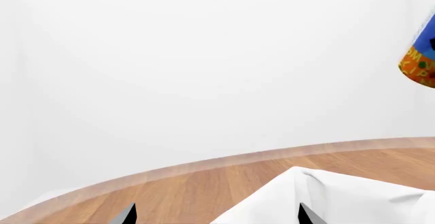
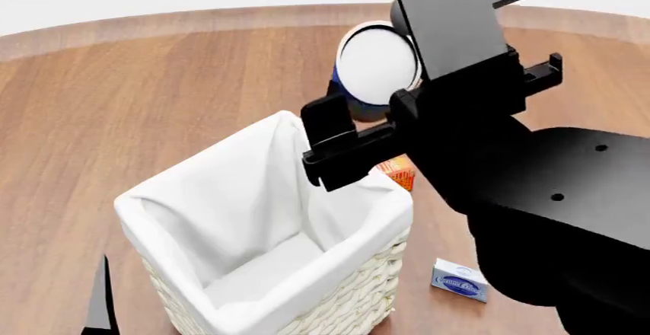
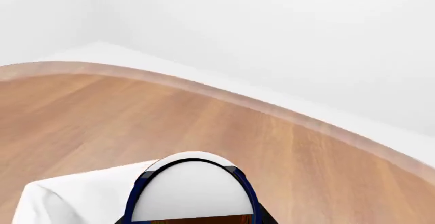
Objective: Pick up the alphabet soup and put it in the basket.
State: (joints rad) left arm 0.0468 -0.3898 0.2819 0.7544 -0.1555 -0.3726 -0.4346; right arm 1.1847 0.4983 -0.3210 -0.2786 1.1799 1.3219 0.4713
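Alphabet soup (image 2: 378, 67), lettering unreadable, held above basket (image 2: 272, 289).

I see a matt, smooth wood-plank table (image 2: 152, 106); cream woven wicker basket (image 2: 345, 301), rough weave, w/ soft white cloth lining. Blue-label soup can (image 2: 378, 65) has a plain smooth white top. Black matt right gripper (image 2: 361, 126), prob. plastic.

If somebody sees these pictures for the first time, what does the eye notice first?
First, the big black right arm, whose gripper holds the soup can in the air, round white top toward the head camera. Under it, slightly left, stands the tall wicker basket with white cloth lining, open. A small blue-white box lies on the wooden table to the basket's right.
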